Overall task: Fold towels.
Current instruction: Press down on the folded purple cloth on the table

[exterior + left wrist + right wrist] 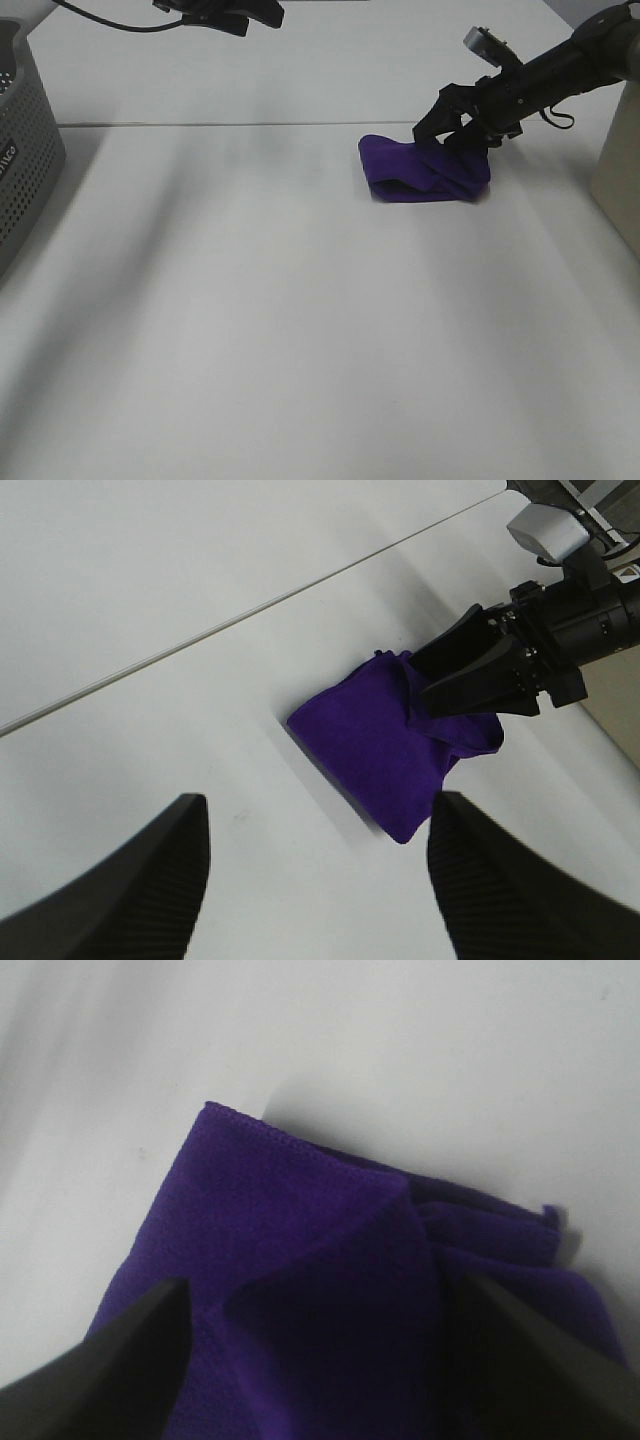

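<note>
The purple towel (400, 165) lies folded in a small bundle on the white table, right of the middle and toward the back. My right gripper (450, 140) is open and low over the towel's right part, with one finger on each side of a raised fold. The right wrist view shows the cloth (300, 1230) between the spread fingers (110, 1370). My left gripper (215, 12) hangs high at the back, open and empty. The left wrist view shows the towel (370, 750) and the right gripper (420, 685) from above. No white tag shows.
A grey perforated basket (25, 150) stands at the left edge. A beige block (615, 170) stands at the right edge, close to the right arm. A seam (200, 124) crosses the table (300, 330) behind the towel.
</note>
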Tool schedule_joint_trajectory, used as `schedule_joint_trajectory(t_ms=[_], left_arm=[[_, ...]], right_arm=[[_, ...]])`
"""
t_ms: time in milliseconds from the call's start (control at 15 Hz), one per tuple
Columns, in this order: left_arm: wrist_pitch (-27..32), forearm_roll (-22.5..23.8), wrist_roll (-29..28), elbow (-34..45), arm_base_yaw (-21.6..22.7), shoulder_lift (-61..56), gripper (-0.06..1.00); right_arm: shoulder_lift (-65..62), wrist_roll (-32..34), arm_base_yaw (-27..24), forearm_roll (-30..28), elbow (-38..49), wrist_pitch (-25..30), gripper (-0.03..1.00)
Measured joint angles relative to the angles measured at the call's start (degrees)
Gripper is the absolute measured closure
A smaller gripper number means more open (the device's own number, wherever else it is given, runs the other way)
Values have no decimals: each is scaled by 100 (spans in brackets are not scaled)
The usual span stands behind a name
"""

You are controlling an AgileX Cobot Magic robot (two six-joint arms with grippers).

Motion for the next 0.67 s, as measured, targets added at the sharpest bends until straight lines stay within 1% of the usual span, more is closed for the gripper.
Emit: schedule_joint_trajectory(t_ms=[67,133,333,400,467,600,667], left_arm=[[-11,6,0,0,0,0,36],[-11,6,0,0,0,0,36],[0,6,0,0,0,0,36],[17,11,0,0,0,0,36],[17,23,0,0,0,0,36],[29,46,0,0,0,0,36],[29,46,0,0,0,0,36]], right_arm=[[0,0,-23,46,0,6,26],[11,-6,-46,309,-132,269,26],[17,11,-46,567,-814,945,26],[17,97,-46,693,-1100,1077,26],[17,160,-40,779,-1203,1089,26],[11,315,63,1157,-1450,1100,26],[11,315,223,1089,-1467,1100,26]])
